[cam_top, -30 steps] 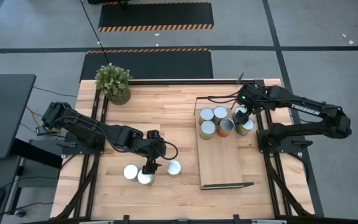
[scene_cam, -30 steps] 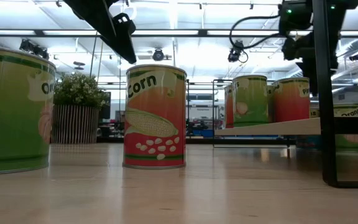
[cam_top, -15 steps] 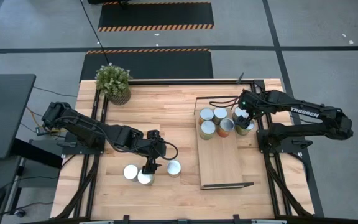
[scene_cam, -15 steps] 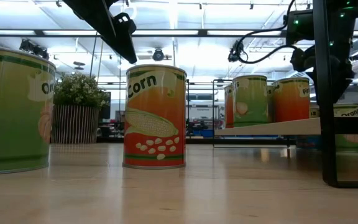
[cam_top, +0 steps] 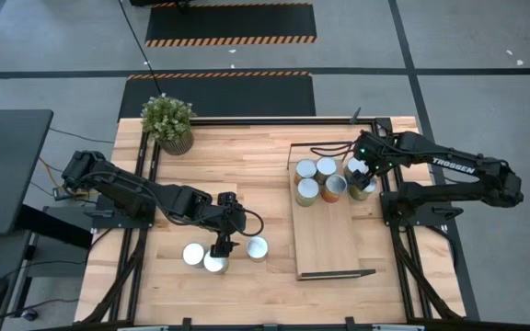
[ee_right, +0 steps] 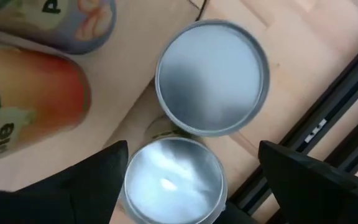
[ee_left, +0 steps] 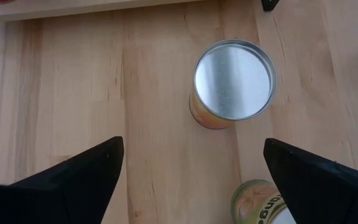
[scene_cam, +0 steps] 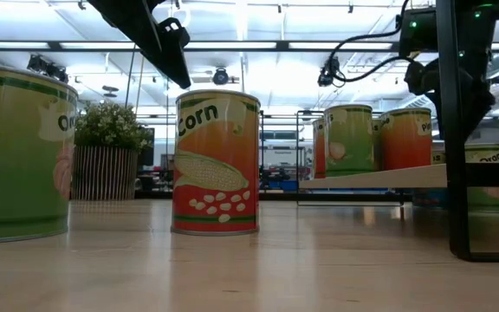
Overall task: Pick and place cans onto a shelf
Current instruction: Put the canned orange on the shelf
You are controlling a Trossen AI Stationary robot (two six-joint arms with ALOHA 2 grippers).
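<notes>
Black right gripper (cam_top: 361, 171), fingers spread, has shifted slightly over cans beside shelf (cam_top: 328, 241)

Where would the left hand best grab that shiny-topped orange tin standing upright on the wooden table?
Probably round its curved side, coming straight down. The orange-sided tin with the silver round top stands upright, and the left hand hangs open above the table beside it, fingers wide enough to straddle it. The neighbouring green-labelled tin leaves clearance.
</notes>
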